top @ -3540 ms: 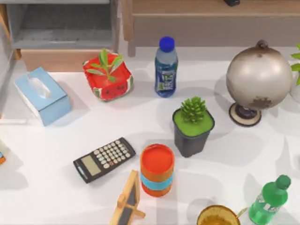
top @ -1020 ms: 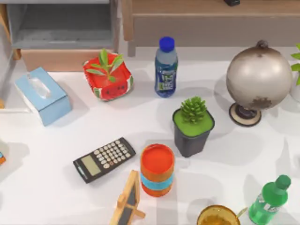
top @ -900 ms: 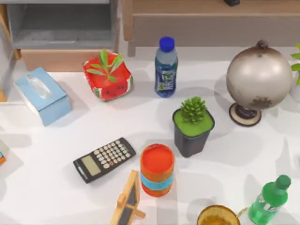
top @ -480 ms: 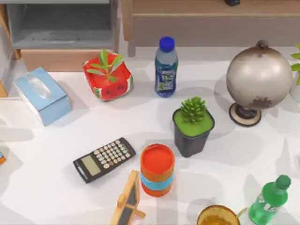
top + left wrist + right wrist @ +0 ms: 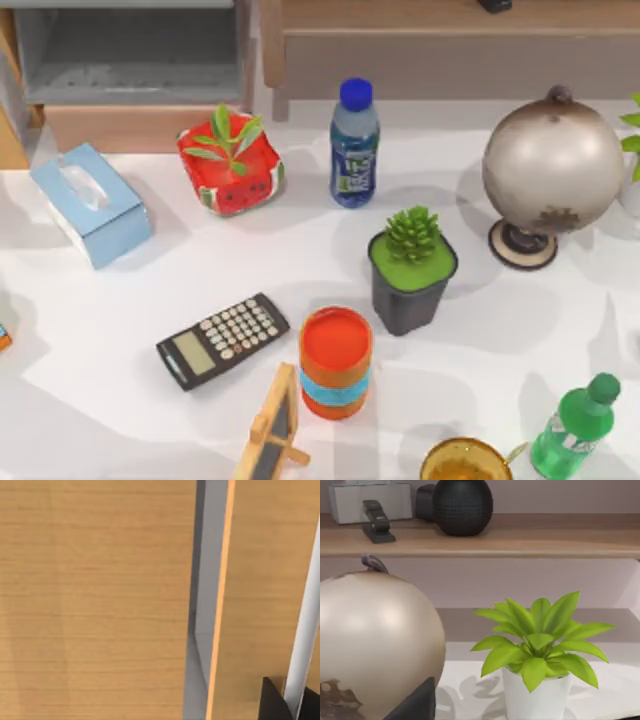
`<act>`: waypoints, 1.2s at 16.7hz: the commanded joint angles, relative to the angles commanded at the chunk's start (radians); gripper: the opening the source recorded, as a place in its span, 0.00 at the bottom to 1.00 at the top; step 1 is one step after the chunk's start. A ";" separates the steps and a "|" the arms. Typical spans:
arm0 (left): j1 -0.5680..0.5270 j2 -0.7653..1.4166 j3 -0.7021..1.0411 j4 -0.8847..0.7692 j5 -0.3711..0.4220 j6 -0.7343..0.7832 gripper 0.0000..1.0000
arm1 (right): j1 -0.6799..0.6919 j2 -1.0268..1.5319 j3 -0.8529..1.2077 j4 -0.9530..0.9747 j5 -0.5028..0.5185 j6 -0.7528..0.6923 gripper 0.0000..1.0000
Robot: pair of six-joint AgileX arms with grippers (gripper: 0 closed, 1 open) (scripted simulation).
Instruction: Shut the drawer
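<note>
Nearest our camera, along the table's front edge, stand a small wooden easel board (image 5: 272, 428), an orange can (image 5: 335, 360), a calculator (image 5: 222, 339) and a green bottle (image 5: 573, 427). Farther back come the dark potted succulent (image 5: 411, 268), the tissue box (image 5: 90, 203), the red planter (image 5: 231, 161), a blue-capped bottle (image 5: 354, 143) and the globe (image 5: 552, 165).

At the far left of the table sits the drawer (image 5: 135, 125), pulled out, its grey floor exposed and its tan front panel facing us. In our left wrist view, tan wood panels flank a grey gap, with dark gripper parts in one corner; we cannot tell how far its fingers are spread or whether they hold anything. Our right wrist view faces the globe (image 5: 375, 640) and a white-potted plant (image 5: 540, 655); its fingers likewise cannot be judged.

Risks, as we judge them: the red planter stands just beside the panel's right end and the tissue box near its left, so a low or wide approach could topple either. An off-centre push might skew the drawer and jam it.

Open room lies along the panel's middle, between those two objects.
</note>
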 joint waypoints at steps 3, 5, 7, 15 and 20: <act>0.007 -0.002 -0.005 0.000 0.002 0.000 0.00 | 0.000 0.000 0.000 0.000 0.000 0.000 1.00; 0.001 0.009 0.012 -0.010 -0.001 0.003 0.00 | 0.000 0.000 0.000 0.000 0.000 0.000 1.00; -0.013 0.039 0.070 -0.040 -0.015 0.004 0.00 | 0.000 0.000 0.000 0.000 0.000 0.000 1.00; -0.062 0.128 0.277 -0.150 -0.065 -0.004 0.00 | 0.000 0.000 0.000 0.000 0.000 0.000 1.00; -0.062 0.128 0.277 -0.150 -0.065 -0.004 0.23 | 0.000 0.000 0.000 0.000 0.000 0.000 1.00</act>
